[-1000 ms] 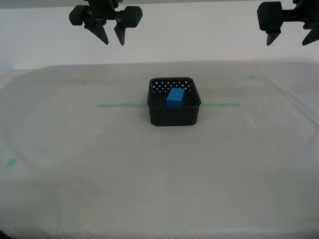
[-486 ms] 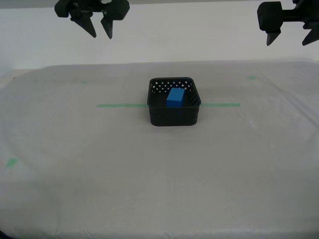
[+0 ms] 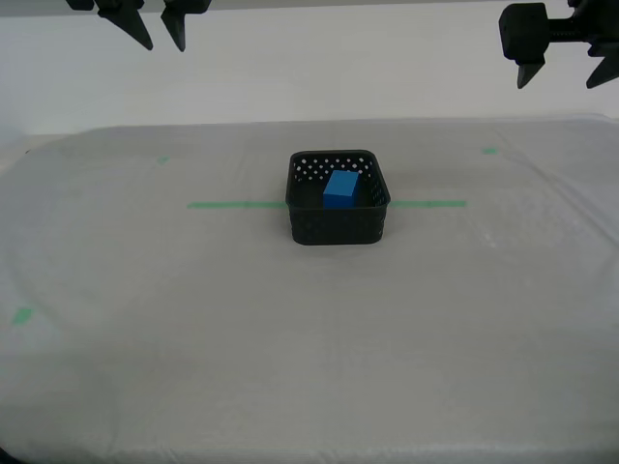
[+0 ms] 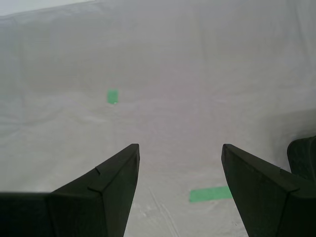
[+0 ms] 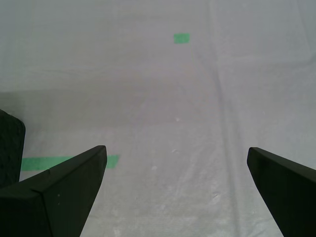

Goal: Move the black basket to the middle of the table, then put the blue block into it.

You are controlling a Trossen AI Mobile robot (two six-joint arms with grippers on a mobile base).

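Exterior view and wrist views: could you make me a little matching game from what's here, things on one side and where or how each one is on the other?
Things:
1. blue block
2. black basket
3. green tape line
4. my first gripper

Place or state:
A. open, holding nothing
B. lying inside the basket
C. showing on both sides of the basket
D. standing across the tape line

Pairs: 1-B, 2-D, 3-C, 4-A

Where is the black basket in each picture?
Exterior view: basket at the middle of the table, blue block inside it.
Second wrist view: only a dark edge.
First wrist view: only a dark edge.
Shared landmark: the green tape line.
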